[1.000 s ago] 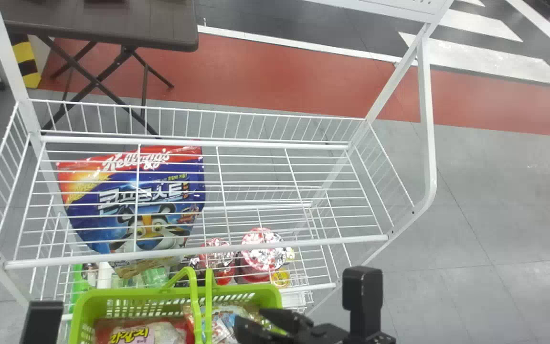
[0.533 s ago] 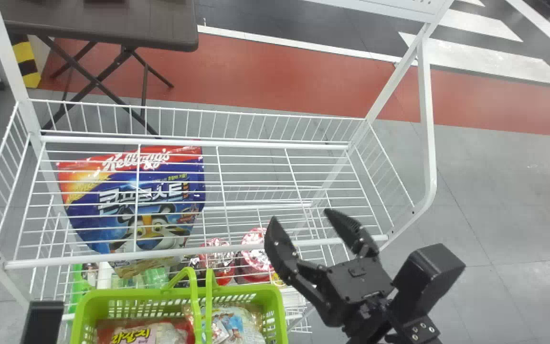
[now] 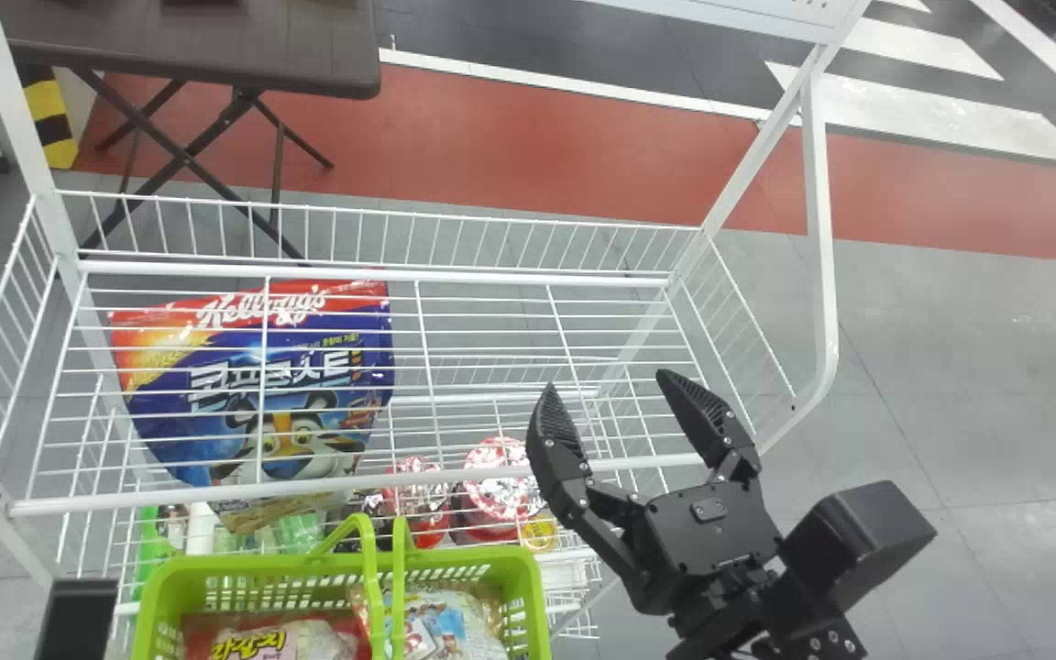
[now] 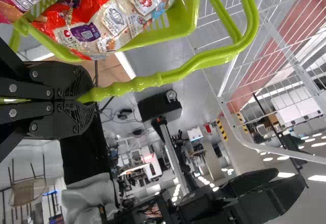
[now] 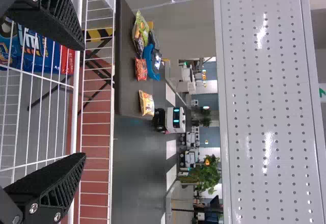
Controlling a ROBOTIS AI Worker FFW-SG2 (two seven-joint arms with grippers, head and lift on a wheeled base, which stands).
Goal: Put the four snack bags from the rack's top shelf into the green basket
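Two snack bags show inside the green basket (image 3: 308,564): a red one (image 3: 253,637) toward its left end, cut off at the picture's bottom, and a pale one (image 3: 455,623) by its far right corner, partly behind the handles (image 3: 379,596). How many lie beneath is hard to tell. The left gripper (image 4: 85,101) is clamped on a basket handle. The right gripper (image 3: 609,385) is spread wide, holding nothing, over the wire shelf's (image 3: 216,498) near right corner. Shelf wires cross in front of a big cereal bag (image 3: 285,469) and red tubs (image 3: 496,495). Packets (image 5: 146,103) sit on the brown table (image 3: 216,55) beyond.
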